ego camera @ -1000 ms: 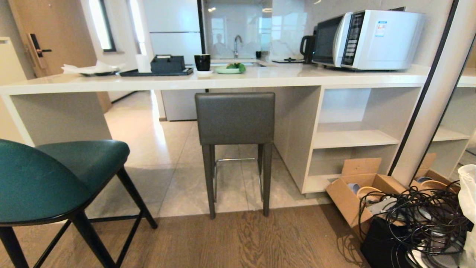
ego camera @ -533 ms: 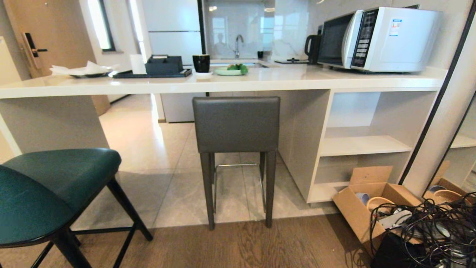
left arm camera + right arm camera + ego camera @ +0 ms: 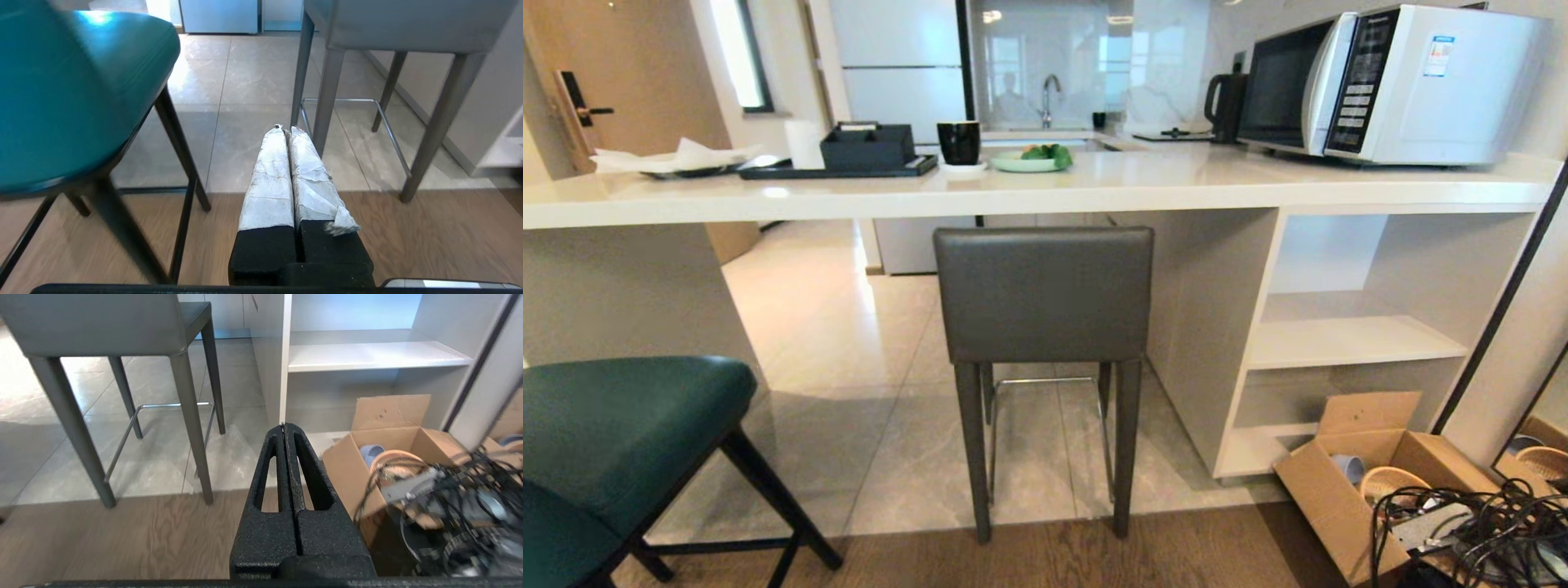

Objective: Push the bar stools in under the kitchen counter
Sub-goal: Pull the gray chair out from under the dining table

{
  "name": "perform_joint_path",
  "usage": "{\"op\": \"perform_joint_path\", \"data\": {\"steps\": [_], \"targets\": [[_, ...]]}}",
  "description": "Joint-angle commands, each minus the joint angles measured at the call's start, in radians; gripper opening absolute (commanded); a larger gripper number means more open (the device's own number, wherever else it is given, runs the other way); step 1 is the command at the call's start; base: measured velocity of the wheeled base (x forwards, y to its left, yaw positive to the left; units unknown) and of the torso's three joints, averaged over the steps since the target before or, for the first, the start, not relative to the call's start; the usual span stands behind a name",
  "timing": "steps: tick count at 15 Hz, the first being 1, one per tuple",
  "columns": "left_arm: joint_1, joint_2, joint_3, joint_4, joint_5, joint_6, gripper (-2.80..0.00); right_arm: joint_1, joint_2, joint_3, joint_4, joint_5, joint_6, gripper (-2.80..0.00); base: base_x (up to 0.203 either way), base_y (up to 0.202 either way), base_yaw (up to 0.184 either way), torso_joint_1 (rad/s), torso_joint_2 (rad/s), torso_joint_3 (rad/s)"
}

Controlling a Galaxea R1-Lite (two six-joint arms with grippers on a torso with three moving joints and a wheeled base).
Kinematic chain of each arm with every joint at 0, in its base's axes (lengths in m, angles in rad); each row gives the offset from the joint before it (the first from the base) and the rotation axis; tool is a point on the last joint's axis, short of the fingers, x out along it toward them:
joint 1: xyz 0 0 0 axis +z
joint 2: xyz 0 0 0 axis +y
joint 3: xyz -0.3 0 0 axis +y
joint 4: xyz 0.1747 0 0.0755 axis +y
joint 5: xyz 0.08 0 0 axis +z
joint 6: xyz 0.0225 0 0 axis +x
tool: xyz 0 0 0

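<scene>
At lower left of the head frame stood the teal stool [image 3: 621, 441], clear of the bench [image 3: 1045, 192]; at centre the grey stool [image 3: 1043, 294] sat against its edge. Left tool [image 3: 284, 130] and right tool [image 3: 283, 425] were both clenched, holding nothing

Grey stool [image 3: 1043, 298] at counter [image 3: 1045, 186]; teal stool [image 3: 613, 441] apart.
</scene>
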Motion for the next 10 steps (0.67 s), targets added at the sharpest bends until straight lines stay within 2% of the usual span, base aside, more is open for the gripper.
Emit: {"op": "perform_joint_path", "data": {"steps": [1,10], "targets": [[0.0,0.001,0.0,0.0,0.0,0.0,-2.8,0.0,0.001,0.0,0.0,0.0,0.0,-2.8,0.195,0.0,0.0,0.006,0.01,0.002],[-0.002,0.002,0.0,0.0,0.0,0.0,-2.8,0.0,0.001,0.0,0.0,0.0,0.0,-2.8,0.195,0.0,0.001,0.002,0.0,0.002]]}}
